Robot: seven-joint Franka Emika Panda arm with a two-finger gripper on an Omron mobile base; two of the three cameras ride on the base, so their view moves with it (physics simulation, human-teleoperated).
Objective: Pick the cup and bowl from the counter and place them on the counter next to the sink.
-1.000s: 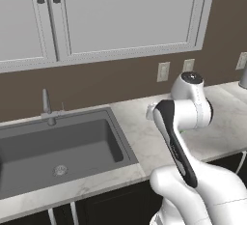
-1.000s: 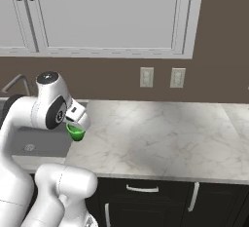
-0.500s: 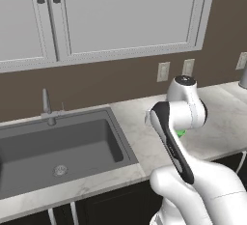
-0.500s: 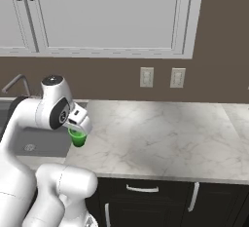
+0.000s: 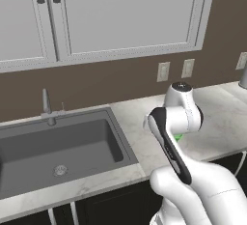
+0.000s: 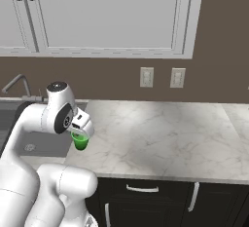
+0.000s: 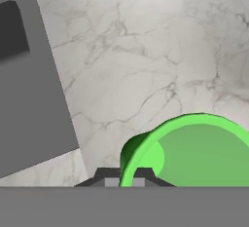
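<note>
Your tool [image 6: 80,134] is grasping the cup [image 6: 80,142]. You see it above the counter [image 6: 160,138], near the sink [image 5: 58,147].

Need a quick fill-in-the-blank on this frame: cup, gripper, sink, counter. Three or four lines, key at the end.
1. The gripper is shut on the ____ cup.
2. The cup hangs over the marble counter, close to the ____ edge of the sink as the base cameras see it.
3. On the wall above the counter sit three white ____.
4. The sink's faucet stands at its ____ rim.

Missing words: green; right; outlets; back
</note>
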